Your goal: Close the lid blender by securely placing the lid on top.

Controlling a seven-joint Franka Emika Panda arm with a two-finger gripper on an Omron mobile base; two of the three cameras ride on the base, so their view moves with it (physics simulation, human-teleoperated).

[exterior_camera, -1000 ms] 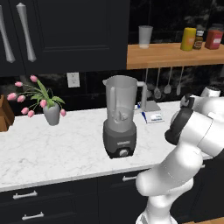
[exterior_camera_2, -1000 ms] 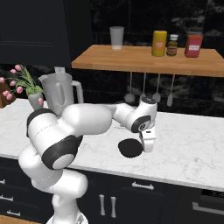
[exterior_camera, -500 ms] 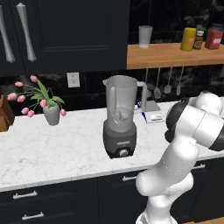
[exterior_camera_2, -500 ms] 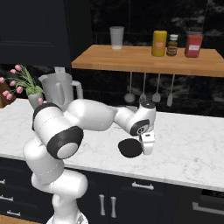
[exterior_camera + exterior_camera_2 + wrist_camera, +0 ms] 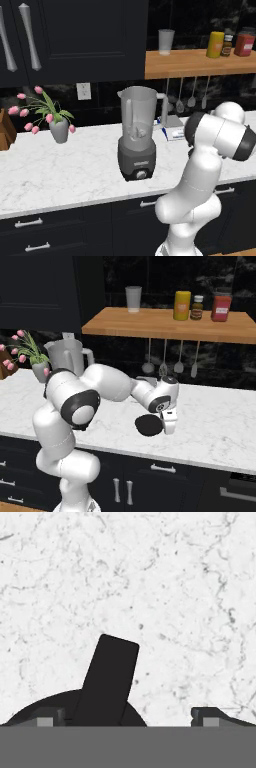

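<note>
- Reaching down for the small black round lid (image 5: pixel 149 425), which lies flat on the white marble table (image 5: pixel 220 421), well to the right of the tall translucent grey blender (image 5: pixel 138 135) whose jar mouth is open.
- To do this pickup well, I judge I should centre my fingers (image 5: pixel 205 716) across the lid's upright black tab (image 5: pixel 107 679), settle lower, and close only once both tips bracket it squarely, so the lid lifts level.
- From the hand view, my fingers are spread apart: one tip sits over the lid beside the tab, the other over bare marble, with nothing pinched between them.
- Whether either tip already touches the lid I cannot tell.
- In the right base view my gripper (image 5: pixel 169 425) hangs just beside the lid, close to the table.
- After lifting, a long carry left to the jar rim remains.
</note>
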